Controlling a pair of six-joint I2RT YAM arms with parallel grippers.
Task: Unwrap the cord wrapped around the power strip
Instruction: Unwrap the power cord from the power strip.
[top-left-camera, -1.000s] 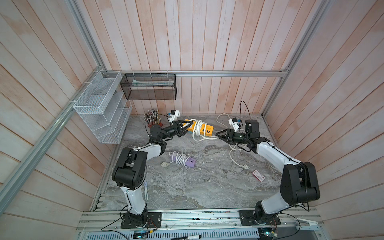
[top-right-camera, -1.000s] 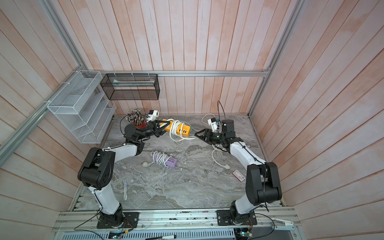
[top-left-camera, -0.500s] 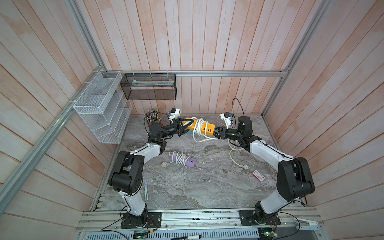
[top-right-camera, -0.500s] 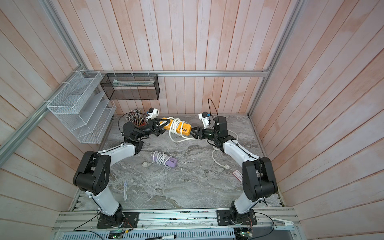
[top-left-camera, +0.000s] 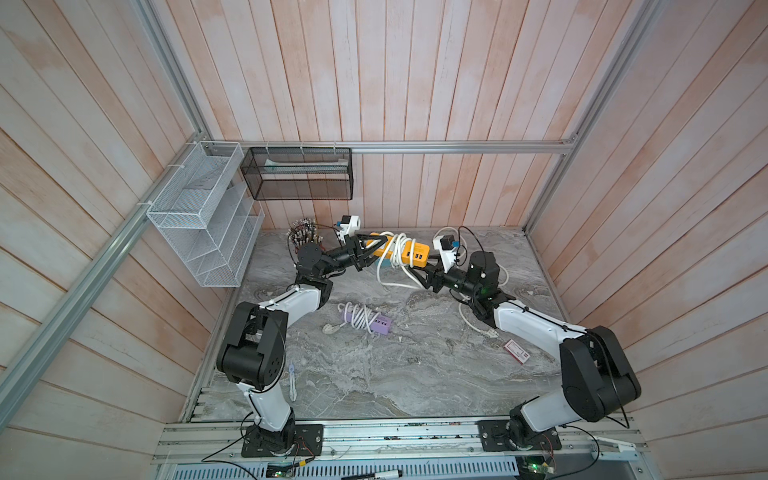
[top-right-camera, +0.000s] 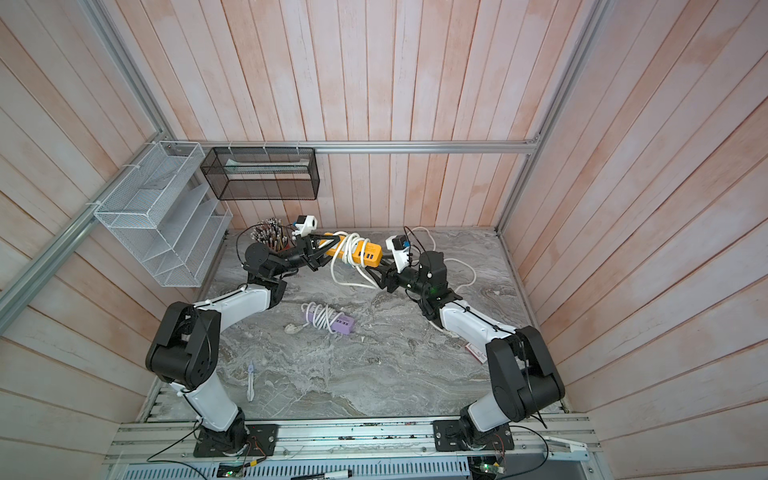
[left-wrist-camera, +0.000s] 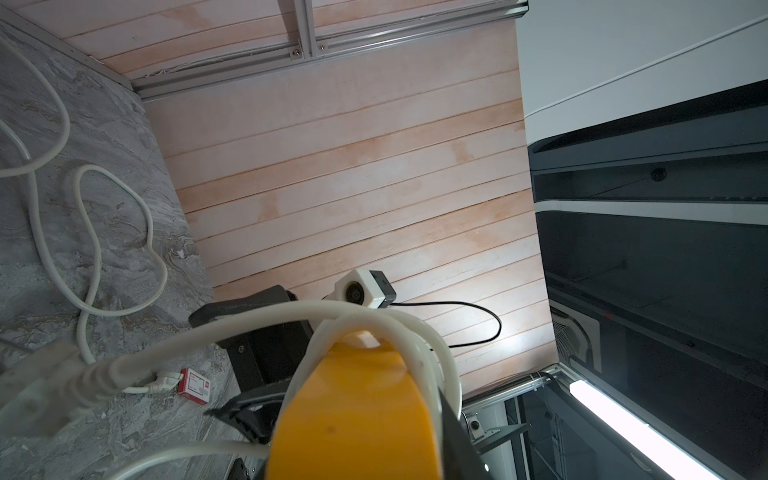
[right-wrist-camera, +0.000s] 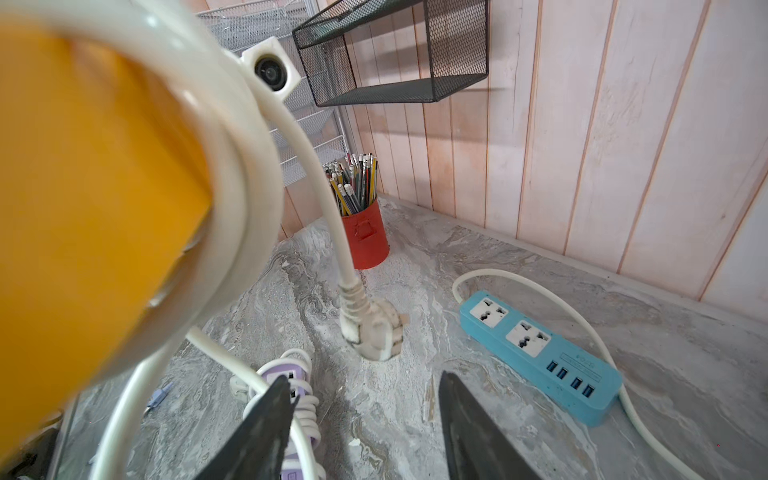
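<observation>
Arms stretched forward, my left gripper clamps the raised power strip (cord wound round), right gripper gapes empty.

Yellow power strip, white cord, grey marbled table

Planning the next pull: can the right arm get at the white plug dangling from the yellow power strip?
Probably yes: the right tool is open and the plug hangs beyond its tips, nothing between; the left tool holds the power strip up.
</observation>
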